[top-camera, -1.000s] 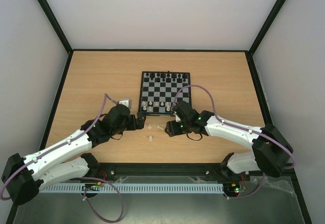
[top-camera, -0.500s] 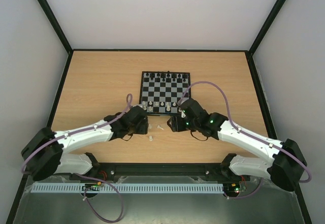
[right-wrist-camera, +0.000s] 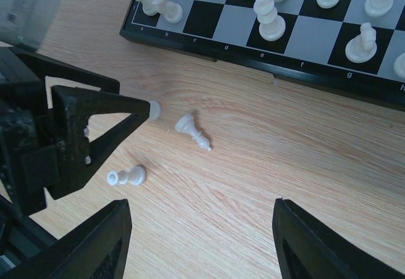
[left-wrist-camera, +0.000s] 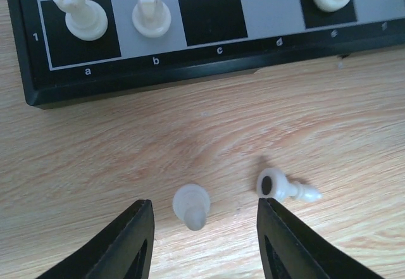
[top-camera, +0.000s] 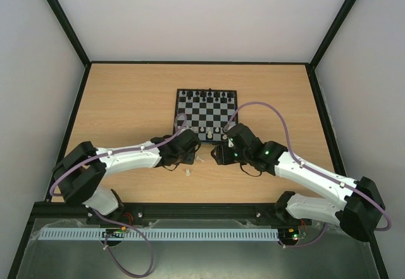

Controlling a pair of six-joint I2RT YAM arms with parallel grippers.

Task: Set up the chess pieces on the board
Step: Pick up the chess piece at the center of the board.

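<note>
The board (top-camera: 179, 116) lies mid-table with black figures on its far rows and white chess pieces on its near rows. Three white pieces are on the wood in front of it. One stands upright (left-wrist-camera: 191, 205) between the fingers of my left gripper (left-wrist-camera: 204, 228), which is open with a gap on each side. A fallen piece (left-wrist-camera: 285, 187) lies just beyond its right finger (left-wrist-camera: 285, 241). A third piece (right-wrist-camera: 126, 176) stands nearer me. My right gripper (right-wrist-camera: 202, 228) hovers open over bare wood, empty.
On the board's near row stand a white rook (left-wrist-camera: 79, 16) and knight (left-wrist-camera: 150, 13) at the left corner. The board's black rim (left-wrist-camera: 190, 70) is close ahead of the left fingers. The two grippers (top-camera: 193, 154) (top-camera: 218, 155) are close together.
My left arm has swung right to the loose pieces and its jaws are open around the upright one. The right arm shifted slightly.
</note>
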